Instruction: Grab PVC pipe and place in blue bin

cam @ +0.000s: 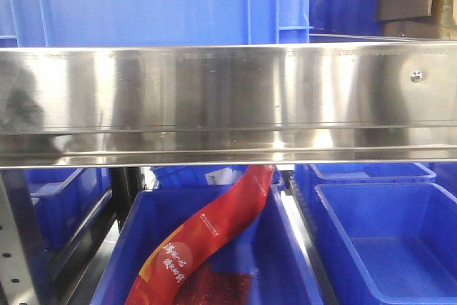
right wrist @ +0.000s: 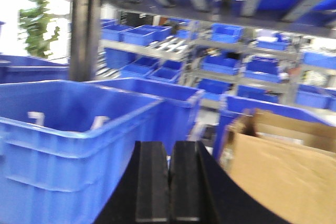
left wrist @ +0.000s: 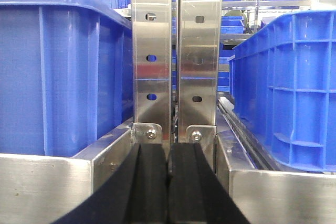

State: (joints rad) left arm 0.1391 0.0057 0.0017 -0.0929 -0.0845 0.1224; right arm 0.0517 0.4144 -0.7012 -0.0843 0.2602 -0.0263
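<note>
From where I stood, both grippers had their black rubber pads pressed flat together with nothing between them. The left gripper (left wrist: 169,182) faced a pair of punched stainless steel uprights (left wrist: 176,56) at twelve o'clock, with ribbed blue crates at nine and three. The right gripper (right wrist: 169,182) hung in front of a blue bin (right wrist: 79,129) at about ten o'clock, and a brown cardboard box (right wrist: 283,166) sat at four.

Two small white tips poked above that bin's near rim; these were probably the end tabs of the PVC pipe (right wrist: 35,117), though the wrist view was blurred and I could not be sure. Nothing more of it showed.

I judged the piece would be light, rigid and smooth, a hard plastic arc likely to slip or twist under the pads. Pinching across the middle of the curve, or on a flat tab, seemed the safest hold.

The front view showed only a brushed steel shelf rail (cam: 228,98), glossy and streaked, with a red printed bag (cam: 207,241) lying in a crate below.
</note>
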